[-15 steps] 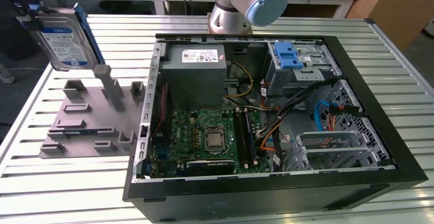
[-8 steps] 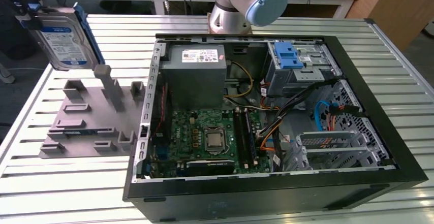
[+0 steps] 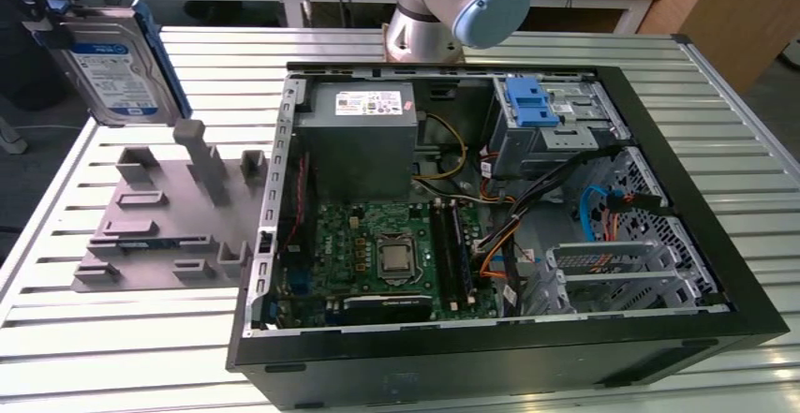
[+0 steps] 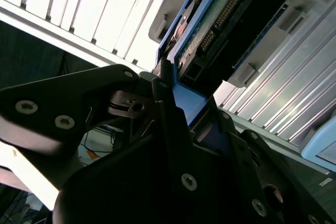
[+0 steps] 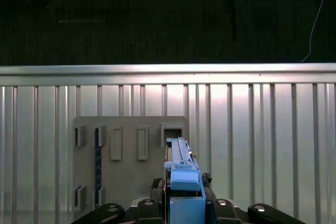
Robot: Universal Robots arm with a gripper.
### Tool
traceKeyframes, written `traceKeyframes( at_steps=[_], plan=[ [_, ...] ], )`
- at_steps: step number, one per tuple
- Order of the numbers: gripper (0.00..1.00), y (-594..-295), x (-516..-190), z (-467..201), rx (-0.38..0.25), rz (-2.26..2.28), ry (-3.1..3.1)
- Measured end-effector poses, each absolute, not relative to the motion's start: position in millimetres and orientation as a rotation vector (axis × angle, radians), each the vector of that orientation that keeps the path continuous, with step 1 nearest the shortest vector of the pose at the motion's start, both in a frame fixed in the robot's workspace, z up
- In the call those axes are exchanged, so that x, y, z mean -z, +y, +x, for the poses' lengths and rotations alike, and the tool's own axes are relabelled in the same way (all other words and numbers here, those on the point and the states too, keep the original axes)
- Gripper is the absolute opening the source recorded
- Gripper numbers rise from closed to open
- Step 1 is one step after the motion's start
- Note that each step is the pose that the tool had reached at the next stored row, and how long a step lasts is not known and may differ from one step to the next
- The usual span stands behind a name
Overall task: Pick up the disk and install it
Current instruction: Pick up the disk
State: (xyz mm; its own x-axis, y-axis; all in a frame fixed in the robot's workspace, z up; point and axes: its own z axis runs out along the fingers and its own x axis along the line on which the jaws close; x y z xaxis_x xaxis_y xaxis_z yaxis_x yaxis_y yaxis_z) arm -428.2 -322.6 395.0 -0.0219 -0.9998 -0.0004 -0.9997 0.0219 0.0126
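The disk (image 3: 119,66), a silver hard drive with a blue-and-white label and a blue carrier frame, hangs upright in the air above the table's far corner at the exterior view's left. My gripper (image 3: 52,8) is shut on its upper edge. In the second wrist view the dark fingers (image 4: 164,98) clamp the blue frame of the disk (image 4: 220,19), whose circuit-board side shows. In the first wrist view the disk's blue edge (image 5: 182,174) stands up from the gripper (image 5: 184,205), above the grey fixture plate (image 5: 131,156).
A grey fixture plate (image 3: 156,216) with upright posts and slots lies on the slatted metal table (image 3: 125,338) beneath the disk. The open computer case (image 3: 500,207) stands to its right in the exterior view, with a drive cage and bright blue latch (image 3: 531,102) at its far corner.
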Motion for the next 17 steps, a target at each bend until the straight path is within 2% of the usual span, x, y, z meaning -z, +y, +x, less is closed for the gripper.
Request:
traceKeyframes(
  at_steps=[17],
  plan=[
    [0.36, -323, -412, -428, 0.015, 2.191, -2.24]
  ],
)
